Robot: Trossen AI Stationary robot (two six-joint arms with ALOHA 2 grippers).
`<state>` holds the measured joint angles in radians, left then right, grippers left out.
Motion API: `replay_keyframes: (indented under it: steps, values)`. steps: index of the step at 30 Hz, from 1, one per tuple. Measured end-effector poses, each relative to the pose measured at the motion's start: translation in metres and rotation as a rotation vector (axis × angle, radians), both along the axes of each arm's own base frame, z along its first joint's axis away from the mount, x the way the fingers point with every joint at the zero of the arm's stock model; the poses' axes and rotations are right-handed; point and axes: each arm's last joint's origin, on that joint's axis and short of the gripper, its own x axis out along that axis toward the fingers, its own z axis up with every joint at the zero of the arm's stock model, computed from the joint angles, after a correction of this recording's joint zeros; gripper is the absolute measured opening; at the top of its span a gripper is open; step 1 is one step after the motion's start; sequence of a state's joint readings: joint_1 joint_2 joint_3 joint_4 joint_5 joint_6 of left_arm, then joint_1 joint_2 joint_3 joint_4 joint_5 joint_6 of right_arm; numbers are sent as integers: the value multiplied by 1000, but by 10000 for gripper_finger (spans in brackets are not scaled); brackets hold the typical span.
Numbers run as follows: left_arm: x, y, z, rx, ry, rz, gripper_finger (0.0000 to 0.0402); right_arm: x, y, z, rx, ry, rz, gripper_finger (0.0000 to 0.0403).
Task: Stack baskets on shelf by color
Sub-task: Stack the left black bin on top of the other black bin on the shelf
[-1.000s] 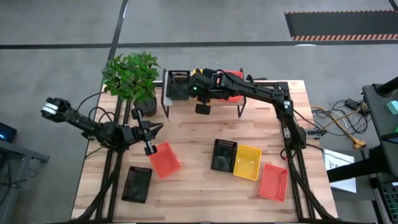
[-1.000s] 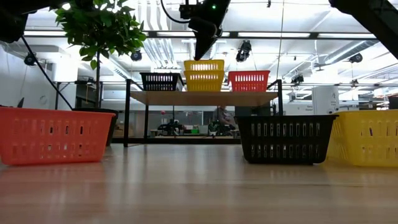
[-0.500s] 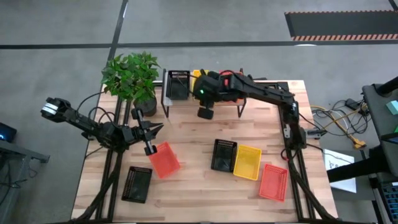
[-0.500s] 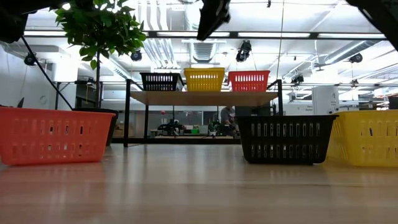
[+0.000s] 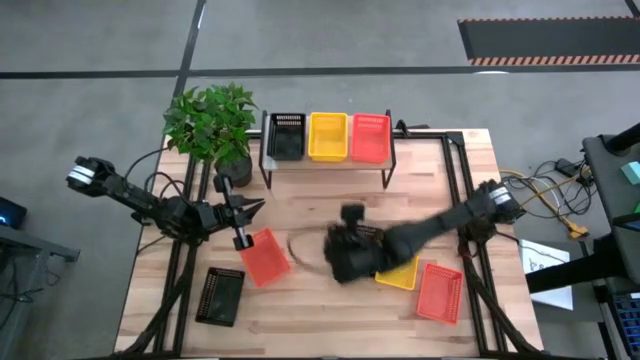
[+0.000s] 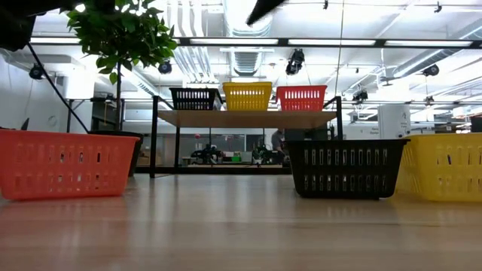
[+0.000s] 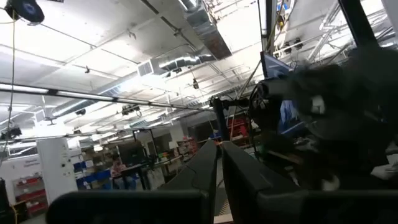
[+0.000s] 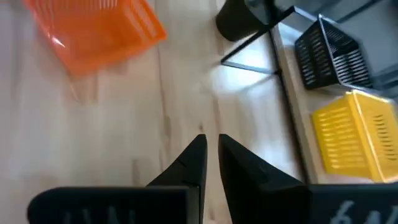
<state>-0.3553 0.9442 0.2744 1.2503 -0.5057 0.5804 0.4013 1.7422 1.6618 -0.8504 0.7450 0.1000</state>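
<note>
Four baskets up on the shelf [image 5: 325, 172], both pincers empty.

Left to right: our left gripper [image 5: 240, 213] waits with fingers nearly together, a black basket [image 5: 221, 296] on the table below-left of it and an orange basket [image 5: 265, 256] just beside its tip. Our right gripper [image 5: 345, 252] hangs blurred over the table's middle, fingers a narrow slit apart in its wrist view; beyond it the shelf carries a black basket [image 5: 287, 135], two nested yellow baskets [image 5: 327, 136] and an orange basket [image 5: 370, 137] in a row. A yellow basket [image 5: 403, 270] and an orange basket [image 5: 440, 292] lie just right of it.
</note>
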Motion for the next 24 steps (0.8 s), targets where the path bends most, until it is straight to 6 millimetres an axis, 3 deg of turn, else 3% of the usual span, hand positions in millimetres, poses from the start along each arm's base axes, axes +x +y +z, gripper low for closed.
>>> replay_keyframes:
  steps: [3, 10, 17, 21, 24]
  values:
    - [3, -1, -1, -31, 4, -27, 10, -24, 8, -33, -97, -27, 20, 31]
    - [15, -9, -2, -56, 5, -166, 10, -70, -10, -69, 89, -200, 196, 31]
    - [31, -17, -12, -124, 55, -316, 10, -113, -42, -82, 172, -538, 391, 31]
    - [42, -21, -20, -174, 99, -341, 10, -133, -69, -83, 191, -682, 385, 31]
    - [52, -25, -20, -175, 109, -341, 10, -140, -89, -73, 129, -800, 343, 31]
